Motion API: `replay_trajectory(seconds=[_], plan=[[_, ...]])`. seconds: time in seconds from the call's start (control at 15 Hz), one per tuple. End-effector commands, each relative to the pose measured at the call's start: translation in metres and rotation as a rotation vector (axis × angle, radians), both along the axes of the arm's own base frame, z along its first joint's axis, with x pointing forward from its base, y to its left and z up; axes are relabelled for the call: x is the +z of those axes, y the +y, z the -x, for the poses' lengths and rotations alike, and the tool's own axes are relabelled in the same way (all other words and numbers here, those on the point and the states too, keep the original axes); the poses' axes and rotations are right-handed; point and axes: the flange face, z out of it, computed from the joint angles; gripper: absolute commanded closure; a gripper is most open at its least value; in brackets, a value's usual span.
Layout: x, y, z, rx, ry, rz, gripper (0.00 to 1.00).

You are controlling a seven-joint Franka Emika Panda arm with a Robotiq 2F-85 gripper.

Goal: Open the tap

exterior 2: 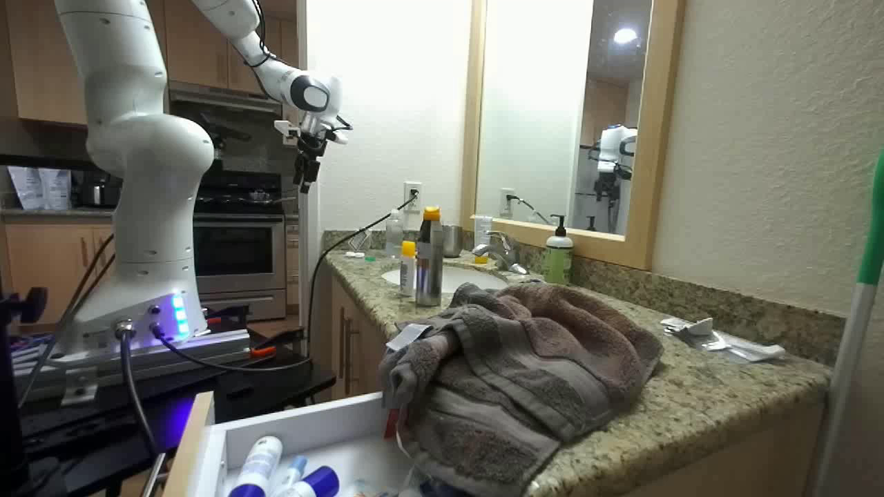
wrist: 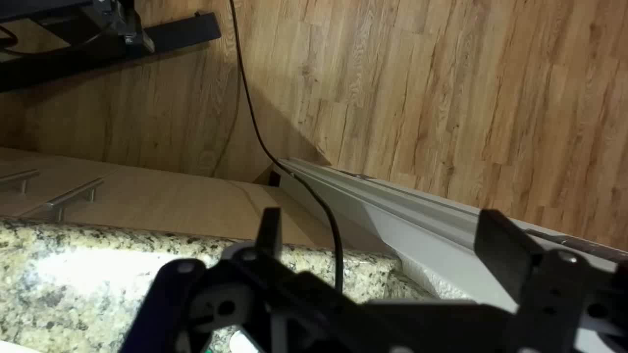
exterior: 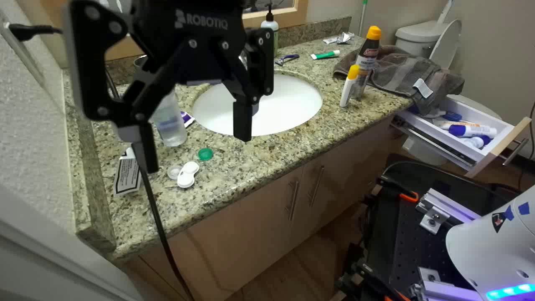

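The tap is a small shiny silver faucet with a short spout and a lever. It stands at the back rim of the white oval basin, on the mirror side. In an exterior view my gripper's body hides most or all of the tap. The tap is out of the wrist view. My gripper is open with nothing between its fingers. It hangs well above the counter's far end, apart from the tap, and shows high up in an exterior view. In the wrist view the open fingers are above the counter edge.
A clear bottle, a lens case and a green cap are on the counter. An orange-capped can, a green soap bottle and a towel surround the basin. A drawer is open. A black cord hangs down.
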Motion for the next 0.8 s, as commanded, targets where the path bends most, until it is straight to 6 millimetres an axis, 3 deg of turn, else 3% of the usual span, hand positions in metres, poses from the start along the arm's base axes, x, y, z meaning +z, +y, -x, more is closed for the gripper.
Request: replay_trajectory(seconds=[0.0,0.33,0.4,0.73], plan=[[0.0,0.0,0.0,0.0,0.0,0.0,0.0],[0.0,0.0,0.0,0.0,0.001,0.0,0.0],[-0.005,-0.009,-0.014,-0.024,-0.01,0.038,0.0],[-0.006,-0.105,-0.086,-0.335,-0.063,0.089,0.0]])
